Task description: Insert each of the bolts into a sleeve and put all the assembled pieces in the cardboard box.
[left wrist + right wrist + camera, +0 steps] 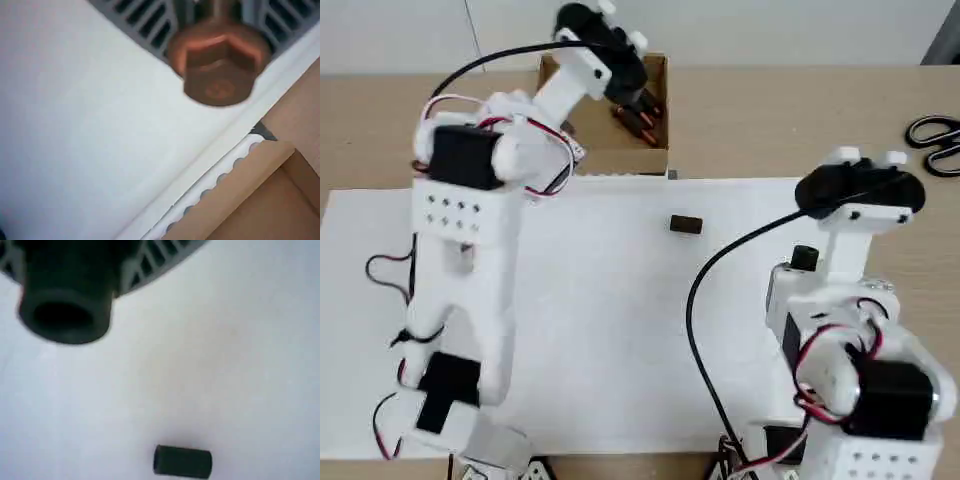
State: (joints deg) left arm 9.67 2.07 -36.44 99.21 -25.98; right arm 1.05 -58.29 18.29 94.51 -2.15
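Over white surface [620, 330], left claw [216, 17] grips bolt [217, 67], right claw [70, 267] grips sleeve [65, 312]; I should align them coaxially before pushing.

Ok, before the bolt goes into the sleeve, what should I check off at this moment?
1. Grip on the bolt: ok, the left gripper is shut on it.
2. Grip on the sleeve: ok, the right gripper is shut on it, and its bore is empty.
3. Alignment: not ok, the left gripper is by the cardboard box, far from the right gripper.
4. Bolt shank bare: cannot tell, the head hides it.
5. Path between the arms: ok, the spare sleeve lies on the white paper, apart from both arms.
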